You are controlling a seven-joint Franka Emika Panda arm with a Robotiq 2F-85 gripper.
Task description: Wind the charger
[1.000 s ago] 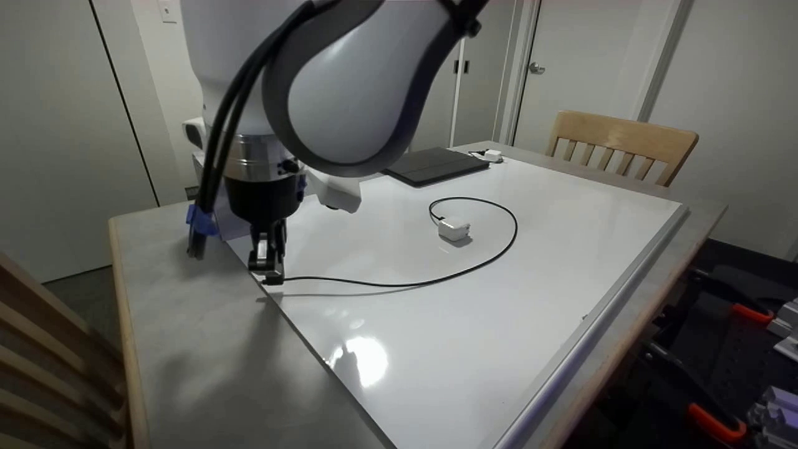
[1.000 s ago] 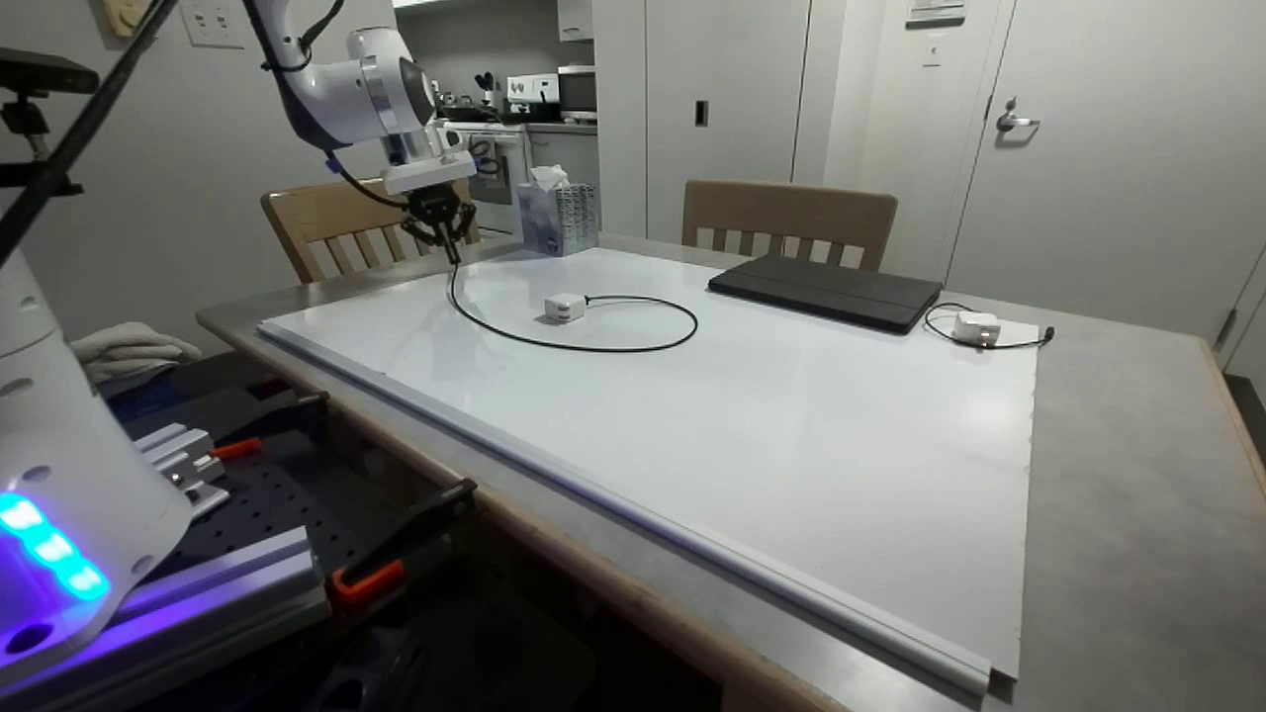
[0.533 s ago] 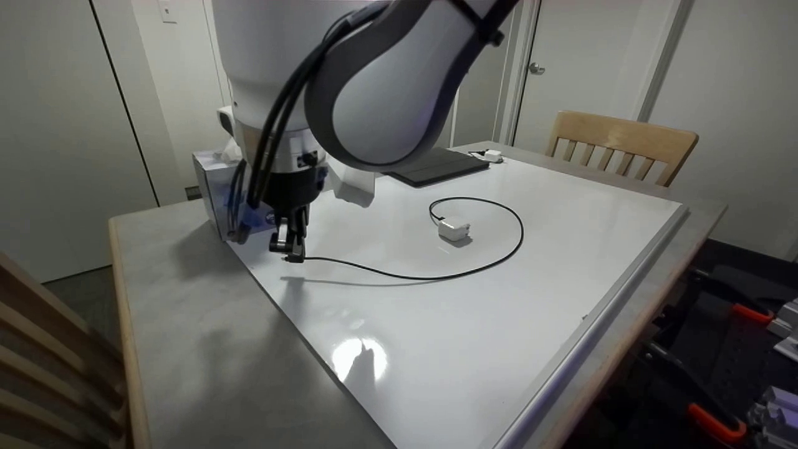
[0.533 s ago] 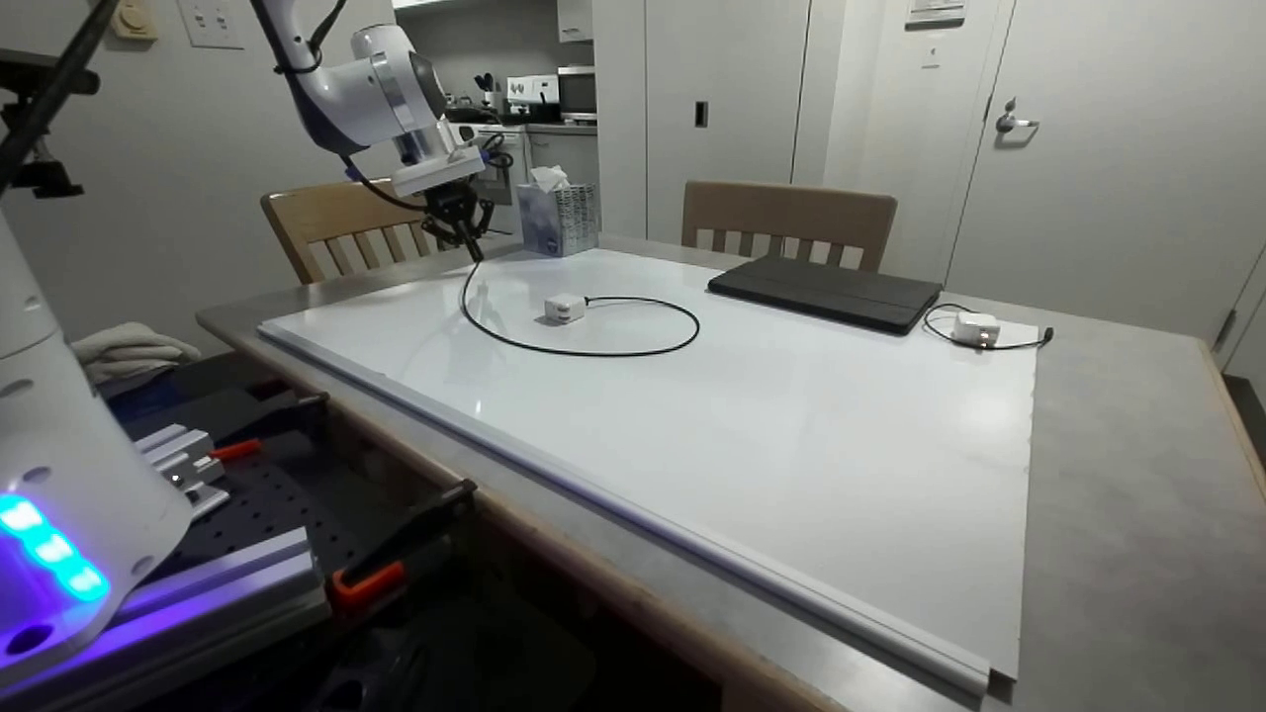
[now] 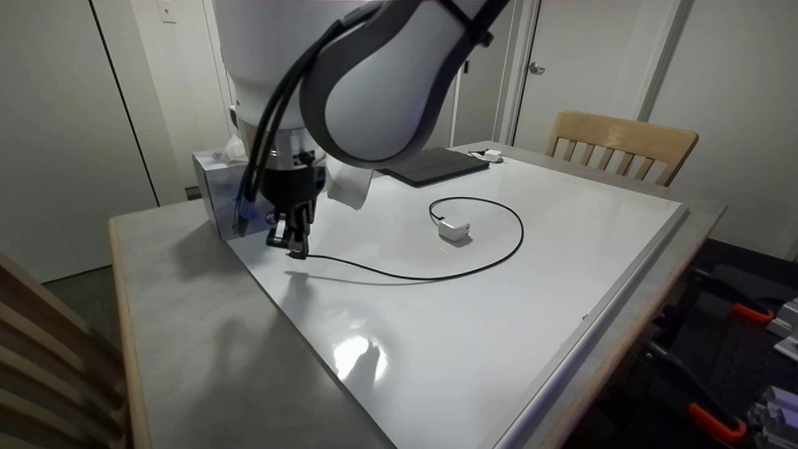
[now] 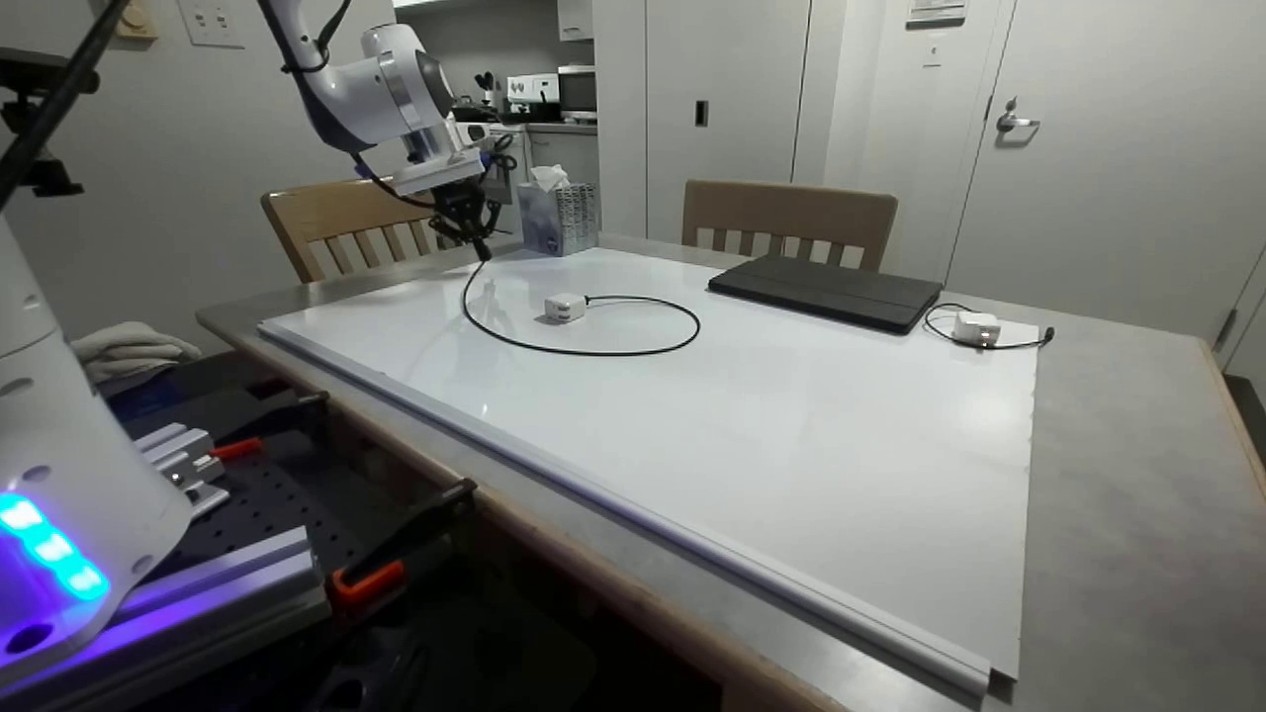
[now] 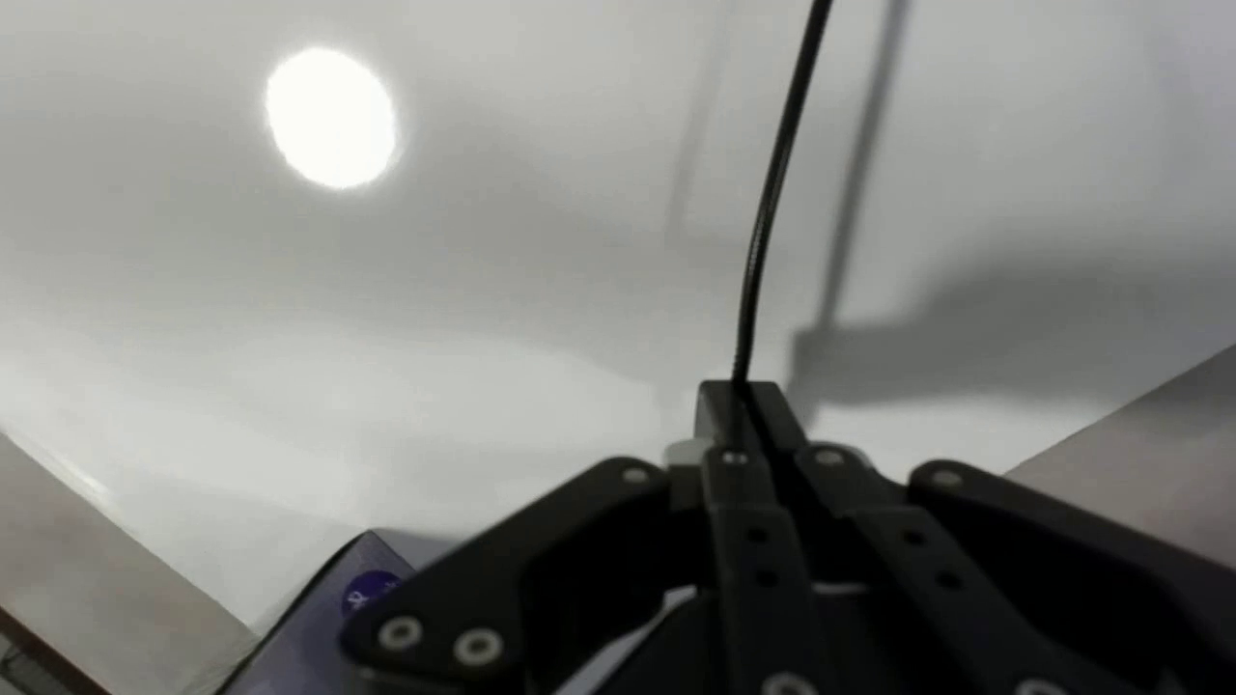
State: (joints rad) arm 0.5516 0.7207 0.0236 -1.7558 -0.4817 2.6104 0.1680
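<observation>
we have our black two-fingered claw (image 7: 740, 384) clamped on the thin black charger cable (image 7: 774, 174) near its free end, just above the glossy white board (image 6: 791, 435), and the cable curls in a wide loop to its boxy white adapter block (image 6: 565, 309). if we pull too hard, we may drag the block or lose the cable. the purple-and-white cardboard tissue box (image 6: 556, 222) and the board's edge sit near our claw, so we judge the better room lies toward the pale metal rail (image 6: 752, 565).
</observation>
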